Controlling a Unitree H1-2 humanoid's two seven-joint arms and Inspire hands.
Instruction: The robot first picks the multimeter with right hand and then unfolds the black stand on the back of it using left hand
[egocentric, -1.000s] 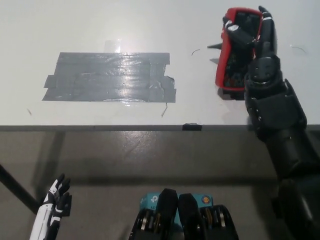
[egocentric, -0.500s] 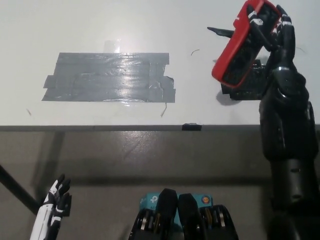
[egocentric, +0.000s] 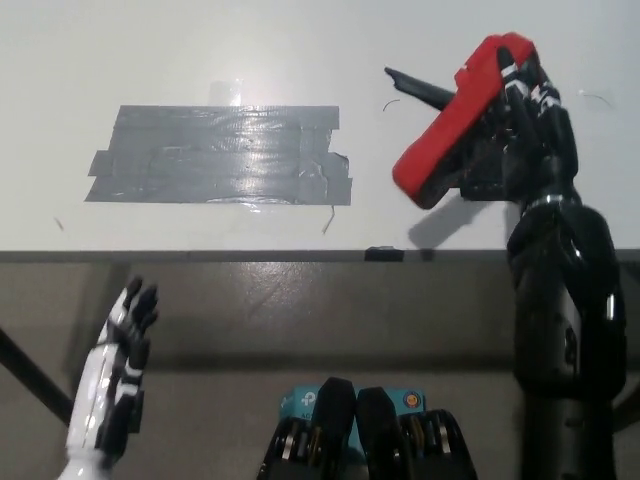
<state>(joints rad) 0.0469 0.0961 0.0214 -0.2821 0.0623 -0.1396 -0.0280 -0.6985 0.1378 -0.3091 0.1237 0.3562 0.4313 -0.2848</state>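
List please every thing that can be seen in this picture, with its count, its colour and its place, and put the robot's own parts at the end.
multimeter: one, red, held up above the table at the upper right, tilted.
black stand: one, black, sticking out from the multimeter toward the upper left.
tape patch: one, grey, stuck flat on the table left of centre.
table: one, white, fills the upper half; its front edge runs across the middle.
small black mark: one, on the table's front edge.
right hand: one, black, shut on the multimeter, upper right.
left hand: one, white, open, lower left, below the table edge.
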